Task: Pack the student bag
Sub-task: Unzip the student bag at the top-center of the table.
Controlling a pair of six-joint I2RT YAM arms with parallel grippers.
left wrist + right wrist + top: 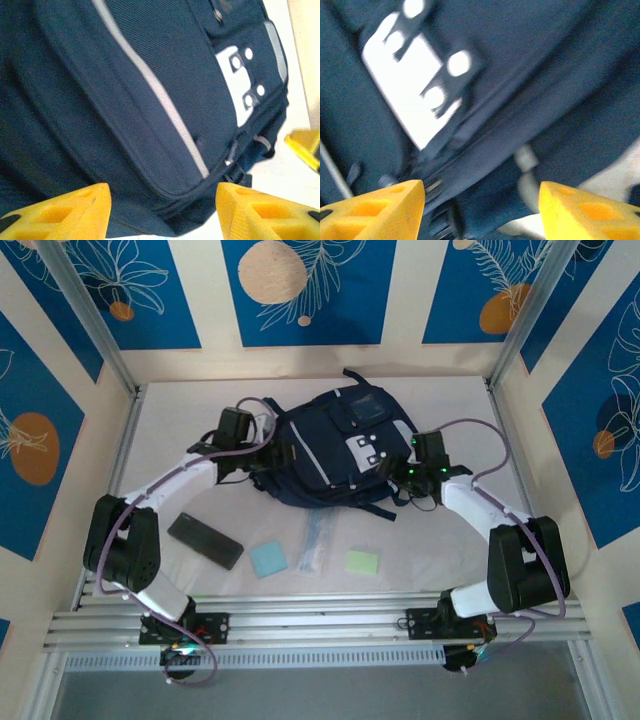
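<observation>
Top external view: the large dark navy fabric student bag (330,455) lies flat on the white table (420,550), in the middle of its far half, with black straps spilling from its near edge. A light grey diagonal stripe (150,85) runs across its front panel, and a small white patch (405,85) with dark slots and pale round dots sits beside the stripe.

The left gripper (275,455) is at the bag's left side. In the left wrist view its yellow fingers (60,212) stand well apart, with the bag's rounded seam edge lying in the gap between them and nothing pinched.

The right gripper (400,470) is at the bag's right side, close to the white patch. In the right wrist view its yellow fingers (585,212) are likewise spread wide, with blurred navy fabric and a pale zip pull beyond them, and they hold nothing.

Nearer the arm bases, apart from the bag, four things lie in a row on the table:
- a flat black rectangular case (205,540) on the left
- a light blue square pad (268,559)
- a clear plastic packet (312,543) whose bluish contents are too small to make out
- a light green square pad (362,562)

Silver aluminium rails (320,625) run along the near edge of the table.
</observation>
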